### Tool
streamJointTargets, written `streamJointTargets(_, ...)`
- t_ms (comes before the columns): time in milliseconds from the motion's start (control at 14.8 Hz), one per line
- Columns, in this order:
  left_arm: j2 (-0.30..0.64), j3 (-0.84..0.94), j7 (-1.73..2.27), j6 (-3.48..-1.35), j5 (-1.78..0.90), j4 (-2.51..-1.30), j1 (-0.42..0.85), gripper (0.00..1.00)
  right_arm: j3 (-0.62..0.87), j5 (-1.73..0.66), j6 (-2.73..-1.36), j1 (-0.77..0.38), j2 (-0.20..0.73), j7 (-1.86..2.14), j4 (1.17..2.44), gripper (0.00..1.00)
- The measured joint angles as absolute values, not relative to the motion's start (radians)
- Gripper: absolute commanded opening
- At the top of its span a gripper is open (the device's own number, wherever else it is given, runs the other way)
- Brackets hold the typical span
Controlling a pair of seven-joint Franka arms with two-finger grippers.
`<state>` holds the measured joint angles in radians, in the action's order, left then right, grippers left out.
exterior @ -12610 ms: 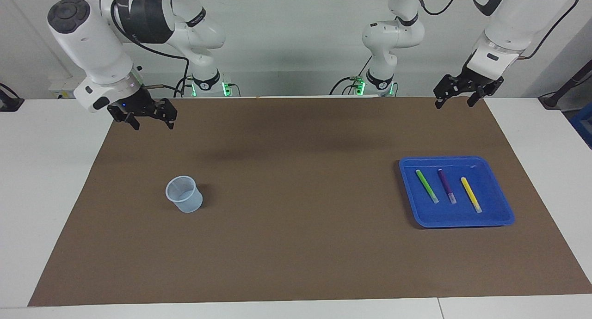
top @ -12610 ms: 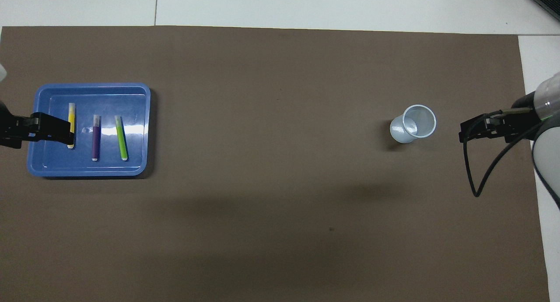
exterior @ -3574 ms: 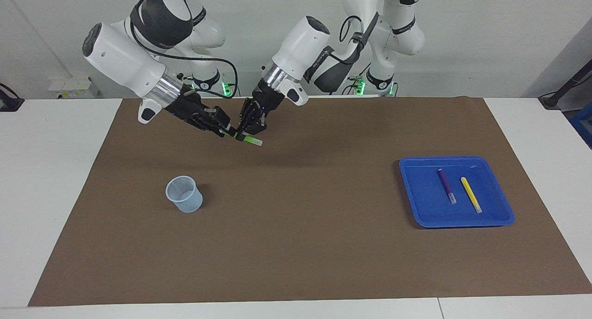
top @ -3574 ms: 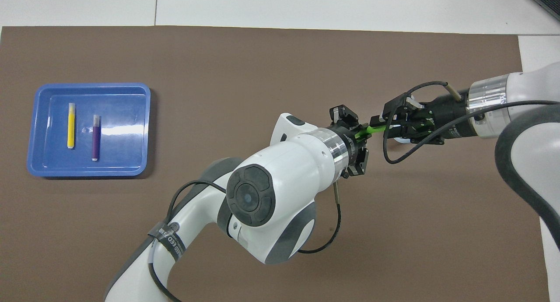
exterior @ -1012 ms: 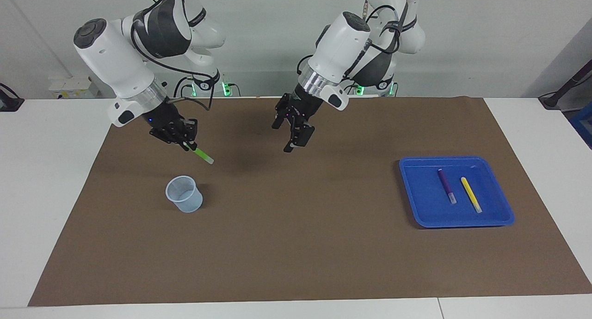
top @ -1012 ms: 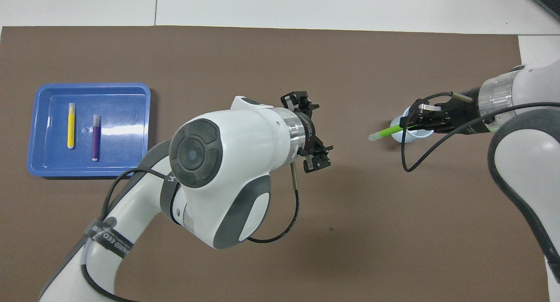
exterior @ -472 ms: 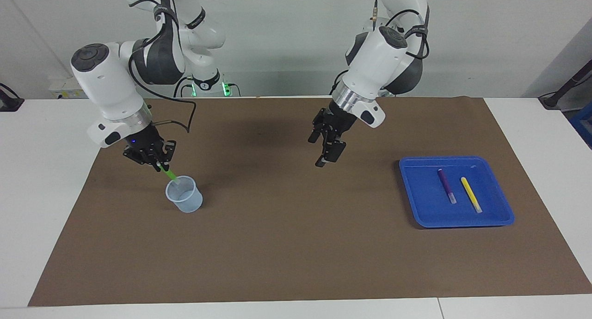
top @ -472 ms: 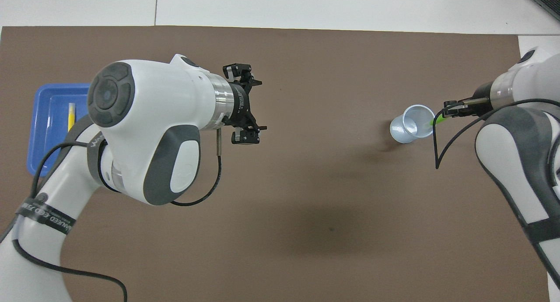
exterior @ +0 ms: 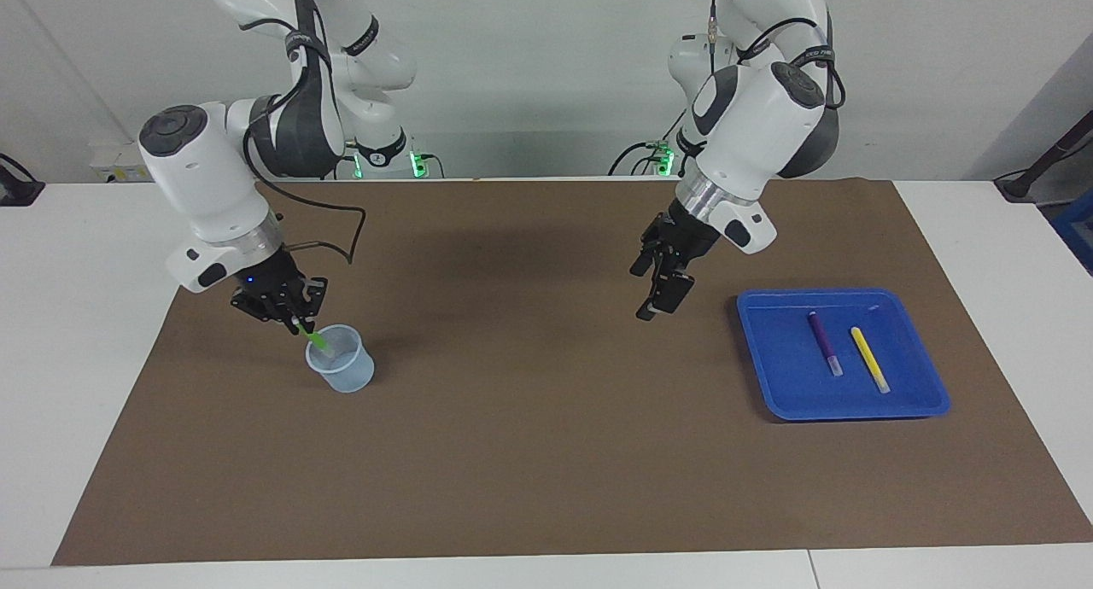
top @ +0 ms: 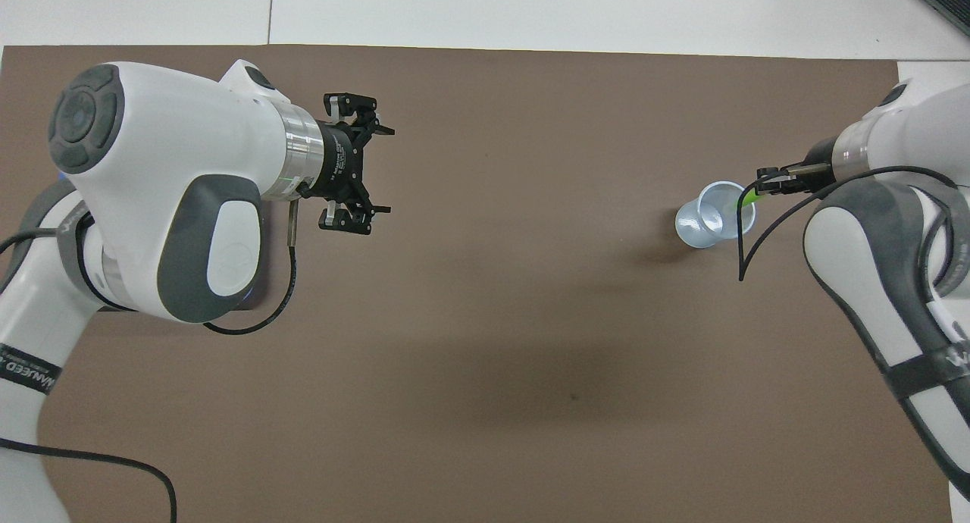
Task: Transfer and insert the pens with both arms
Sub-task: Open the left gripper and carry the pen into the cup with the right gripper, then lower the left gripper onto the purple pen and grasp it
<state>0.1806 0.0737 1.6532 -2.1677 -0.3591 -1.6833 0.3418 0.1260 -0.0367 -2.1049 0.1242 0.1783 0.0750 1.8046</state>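
My right gripper point(exterior: 295, 317) point(top: 760, 189) is shut on the green pen point(exterior: 315, 338) point(top: 748, 198), which slants down with its lower end inside the mouth of the pale blue cup point(exterior: 341, 370) point(top: 714, 214). My left gripper point(exterior: 656, 292) point(top: 369, 171) hangs open and empty over the brown mat, beside the blue tray point(exterior: 914, 401). In the tray lie the purple pen point(exterior: 824, 342) and the yellow pen point(exterior: 869, 358), side by side. In the overhead view my left arm covers the tray and both pens.
A brown mat point(exterior: 529, 418) point(top: 530, 318) covers most of the white table point(exterior: 85, 316). The cup stands toward the right arm's end, the tray toward the left arm's end.
My right gripper has lowered the green pen so that its end is in the cup. My left gripper has swung away over the mat toward the tray, still open.
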Motion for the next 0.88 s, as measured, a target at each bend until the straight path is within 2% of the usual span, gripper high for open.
streamJointTargets(67,0.181,0.075,1.653,-2.168,-0.359,-1.683,0.342,1.00,0.126,-0.037,-2.113,0.124,0.188,0.075,1.805,0.49)
streamJointTargets(270,0.181,0.077,1.653,-2.168,-0.359,-1.683,0.341,1.00,0.126,-0.037,-2.120,0.124,0.200,0.074,1.804,0.67)
streamJointTargets(472,0.180,0.073,1.639,-2.169,-0.332,-1.683,0.304,1.00,0.126,-0.037,-2.073,0.124,0.199,0.073,1.776,0.72)
streamJointTargets(607,0.180,0.072,1.539,-2.161,-0.242,-1.684,0.264,1.00,0.126,-0.037,-1.966,0.124,0.191,0.069,1.707,0.74)
streamJointTargets(809,0.179,0.070,1.229,-2.096,-0.210,-1.687,0.178,1.00,0.130,-0.037,-1.832,0.124,0.157,0.037,1.622,0.76)
streamJointTargets(877,0.178,0.070,1.100,-2.061,-0.209,-1.689,0.140,1.00,0.133,-0.037,-1.798,0.123,0.138,0.027,1.610,0.79)
